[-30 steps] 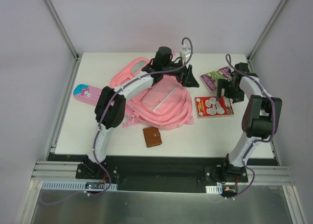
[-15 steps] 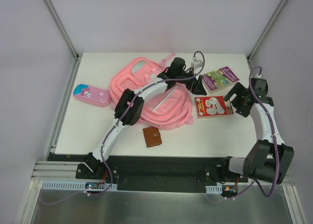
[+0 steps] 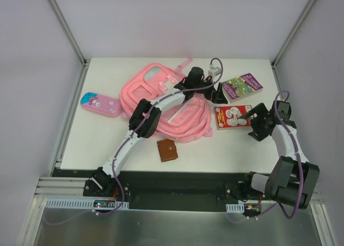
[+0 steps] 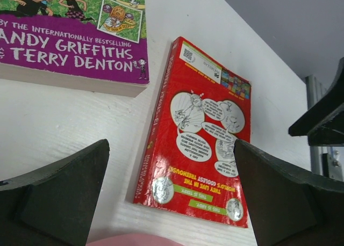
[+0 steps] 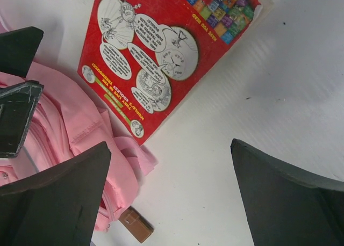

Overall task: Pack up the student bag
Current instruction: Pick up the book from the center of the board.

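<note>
Left wrist view: we're reading "BY THE INTERNATIONALLY BESTSELLING ANDY GRIFFITHS & TERRY DENTON" on purple book (image 4: 70, 36). Red book (image 4: 204, 133) is showing, upside down, "THEY LIVE IN THE WORLD'S COOLEST TREEHOUSE". Student bag (image 3: 166, 103) is lying flat on table (image 3: 80, 144), left of both books. Left gripper (image 4: 171, 144) is hovering just off bag's right edge, betw. the books, jaws wide, gripping nothing. Right gripper (image 5: 171, 149) is hanging at red book's right side, apart from bag, jaws wide too. We're counting: 1 bag, 2 books, 1 pink pencil case (image 3: 101, 104), 1 brown wallet (image 3: 167, 150), 2 grippers.
</note>
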